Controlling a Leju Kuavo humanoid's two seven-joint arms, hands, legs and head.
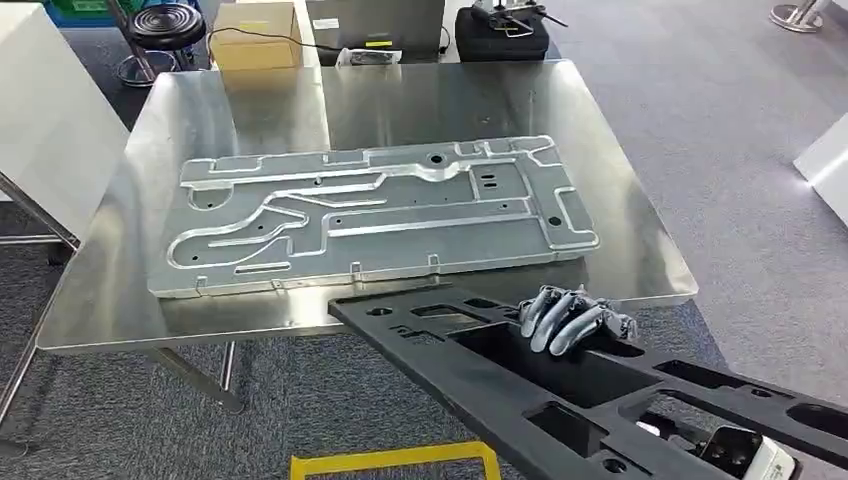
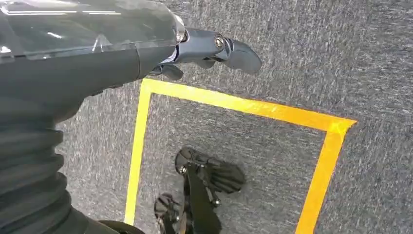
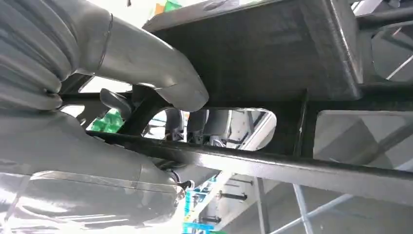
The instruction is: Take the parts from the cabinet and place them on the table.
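Observation:
A long black frame part (image 1: pixel 520 380) with several cut-outs slants from the table's near edge down to the lower right. My right hand (image 1: pixel 572 318) grips it, fingers curled over its upper rail. From the right wrist camera the same black part (image 3: pixel 272 58) lies against my right hand (image 3: pixel 160 92), the thumb pressed under it. A large silver machined plate (image 1: pixel 375 215) lies flat on the shiny metal table (image 1: pixel 640 262). The black part's far tip reaches just over the table's near edge. My left hand (image 2: pixel 209 48) hangs over the carpet, holding nothing.
A cardboard box (image 1: pixel 252 35), a black stool (image 1: pixel 165 25) and a black case (image 1: pixel 502 32) stand beyond the table's far edge. Yellow tape (image 1: pixel 395 460) marks a square on the grey carpet by my feet. A white cabinet side (image 1: pixel 45 110) stands at left.

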